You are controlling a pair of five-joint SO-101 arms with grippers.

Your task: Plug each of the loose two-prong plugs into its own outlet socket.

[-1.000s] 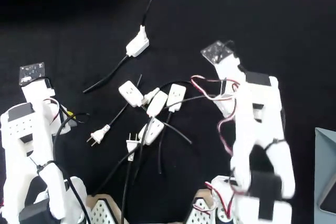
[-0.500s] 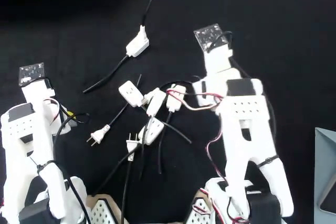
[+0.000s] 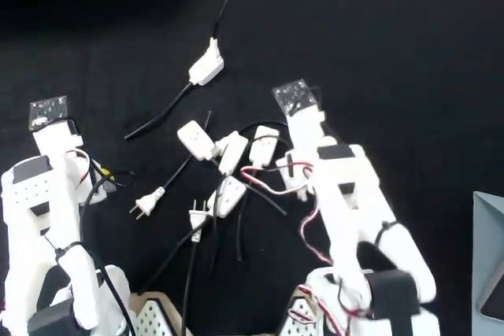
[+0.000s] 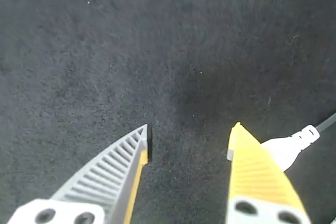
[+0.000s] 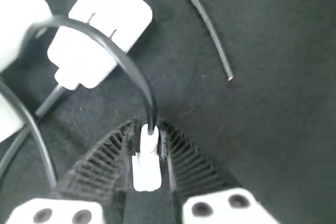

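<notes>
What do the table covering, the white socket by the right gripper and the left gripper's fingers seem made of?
Table covering: black cloth, likely felt; matte, fuzzy fibres.
Outlet socket: white moulded plastic; smooth, rounded edges.
Left gripper fingers: probably printed plastic; ribbed faces, one grey, one yellow.

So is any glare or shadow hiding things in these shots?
High view: even light and no hard shadows, but the black cables nearly vanish against the black table. Left wrist view: a soft shadow lies ahead of the open left gripper. Right wrist view: the outlet socket glares bright, as does the white plug in the right gripper.
</notes>
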